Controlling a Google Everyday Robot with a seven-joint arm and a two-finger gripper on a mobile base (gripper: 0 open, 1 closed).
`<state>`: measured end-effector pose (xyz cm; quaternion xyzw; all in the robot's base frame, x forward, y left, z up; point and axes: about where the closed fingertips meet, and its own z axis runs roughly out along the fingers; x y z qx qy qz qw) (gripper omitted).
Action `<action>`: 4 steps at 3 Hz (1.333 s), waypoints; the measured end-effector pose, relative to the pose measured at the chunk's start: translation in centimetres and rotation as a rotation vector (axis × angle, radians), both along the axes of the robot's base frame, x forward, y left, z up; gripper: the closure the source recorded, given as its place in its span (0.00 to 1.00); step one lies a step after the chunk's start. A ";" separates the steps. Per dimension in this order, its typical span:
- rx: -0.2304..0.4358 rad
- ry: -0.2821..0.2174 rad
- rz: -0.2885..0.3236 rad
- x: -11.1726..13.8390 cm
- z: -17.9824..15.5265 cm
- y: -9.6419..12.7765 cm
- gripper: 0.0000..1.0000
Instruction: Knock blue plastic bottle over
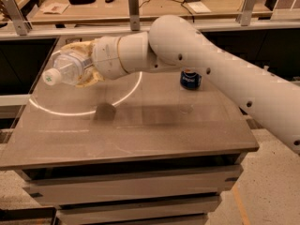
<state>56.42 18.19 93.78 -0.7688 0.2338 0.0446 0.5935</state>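
**Claw.** The gripper [80,65] hangs above the far-left part of the desk [164,125], short of the far-left corner. Its tan fingers [75,48] are clenched round the blue plastic bottle [63,71], one over the body and one under it.

**Task's thing.** The bottle is in the grasp and appears clear of the desk top, not standing on it. Its shadow lies on the surface below and slightly to the right.

**Governing relation.** The bottle's long axis runs nearly level. Its white cap [49,77] points toward the left edge of the desk and dips a little, while the base is buried in the claw on the right. The bottle therefore projects leftward from the claw in line with the arm [211,64], which reaches in from the right side. In my judgement, the bottle is already tipped well off upright, and it only needs to be laid on its side on the surface.

**Count.**
- One arm
- One claw
- One blue plastic bottle
- One blue can [191,78], which stands upright near the far-right part of the desk, well apart from the bottle and partly behind the arm
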 end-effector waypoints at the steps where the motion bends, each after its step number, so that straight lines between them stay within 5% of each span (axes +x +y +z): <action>1: -0.136 0.027 0.059 0.3 -0.9 -1.1 1.00; 3: -0.503 0.024 0.162 -3.2 -5.4 -3.8 1.00; 4: -0.625 -0.003 0.141 -3.8 -7.3 -4.8 1.00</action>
